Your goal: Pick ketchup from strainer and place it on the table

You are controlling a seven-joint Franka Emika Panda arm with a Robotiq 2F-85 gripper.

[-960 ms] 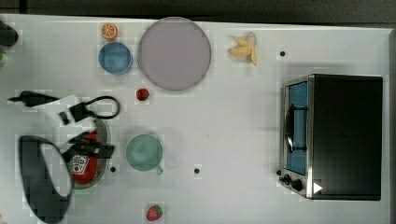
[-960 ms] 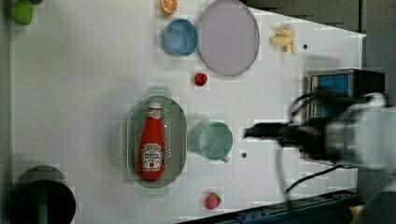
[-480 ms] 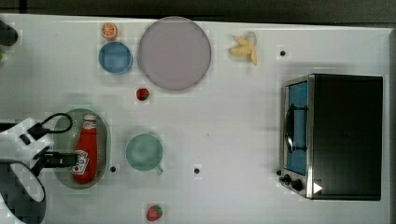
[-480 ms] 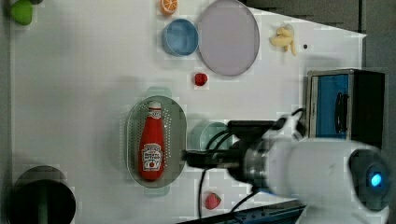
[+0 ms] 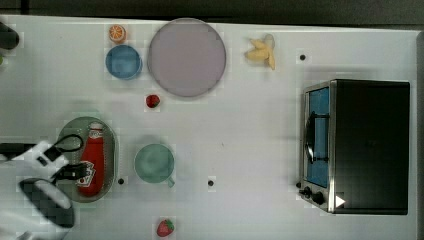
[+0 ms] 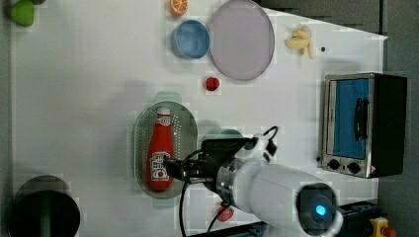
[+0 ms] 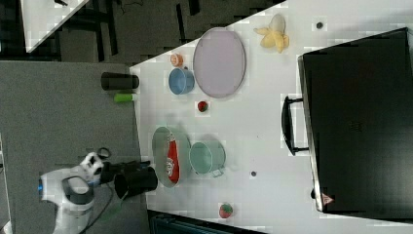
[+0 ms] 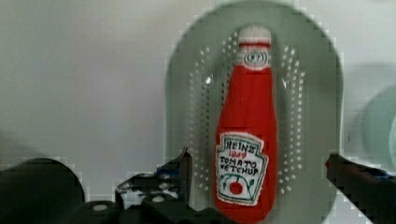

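Note:
The ketchup [image 5: 92, 160], a red bottle with a white cap and a white label, lies flat in the pale green oval strainer [image 5: 111, 147] on the white table [image 5: 240, 130]. My gripper [image 5: 75, 173] hangs over the bottle's label end, open. In the wrist view its dark fingertips [image 8: 181, 167] stand wide apart on either side of the ketchup's [image 8: 247, 116] lower half, not touching it, with my gripper [image 8: 261, 173] centred over the label and the strainer [image 8: 187, 93] beneath. In the left view the arm covers part of the strainer [image 6: 185, 128] beside the ketchup [image 6: 159, 148].
A round green mug [image 5: 154, 162] stands right beside the strainer. Strawberries [image 5: 152, 101] [image 5: 165, 227], a blue bowl [image 5: 123, 61], a purple plate [image 5: 186, 56], an orange half [image 5: 117, 33] and a banana [image 5: 261, 50] lie further off. A toaster oven [image 5: 357, 145] fills the top view's right.
In the left view the arm has swept from the left view's right across the mug to the bottle's label end. The gripper has stayed open. The ketchup has not moved.

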